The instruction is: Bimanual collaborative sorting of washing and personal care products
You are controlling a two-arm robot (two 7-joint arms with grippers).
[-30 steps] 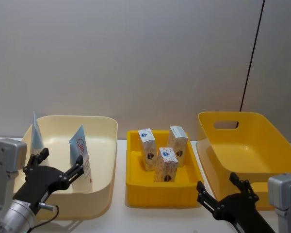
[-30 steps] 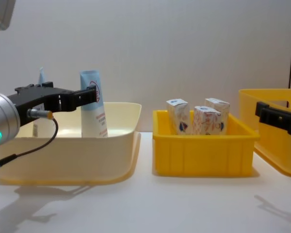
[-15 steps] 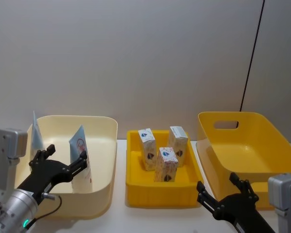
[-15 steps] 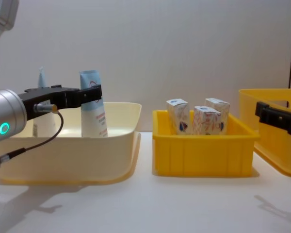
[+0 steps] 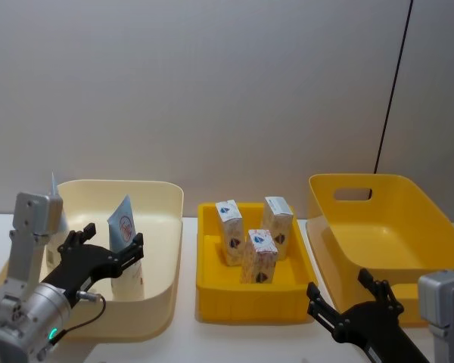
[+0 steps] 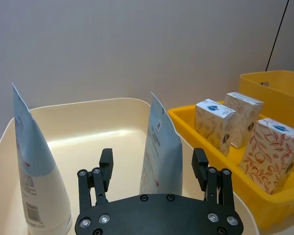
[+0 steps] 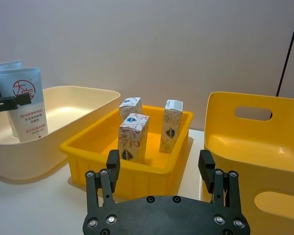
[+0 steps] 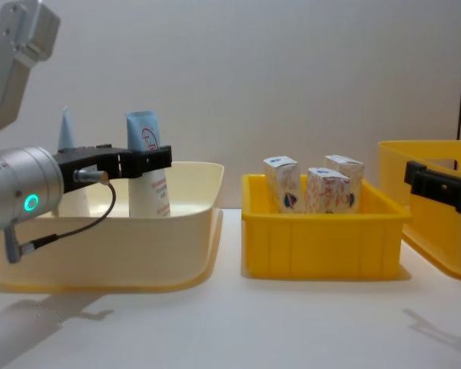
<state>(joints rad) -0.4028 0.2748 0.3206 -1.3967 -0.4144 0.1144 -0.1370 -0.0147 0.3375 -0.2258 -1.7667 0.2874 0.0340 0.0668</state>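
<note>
Head view: the left gripper (image 5: 108,248) hangs over the cream bin (image 5: 171,242), fingers (image 5: 134,247) spread either side of a blue tube (image 5: 123,224); a second tube (image 5: 54,206) stands at the left wall. Left wrist view: bare gaps separate both fingers from that tube. Right wrist view: the right gripper (image 7: 159,169) is spread wide, short of the yellow bin (image 7: 152,178) with three cartons (image 7: 132,137). Chest view: the left fingers sit above the cream rim

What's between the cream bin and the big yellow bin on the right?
A small yellow bin holding three upright white cartons sits between them, plain in the head view.
</note>
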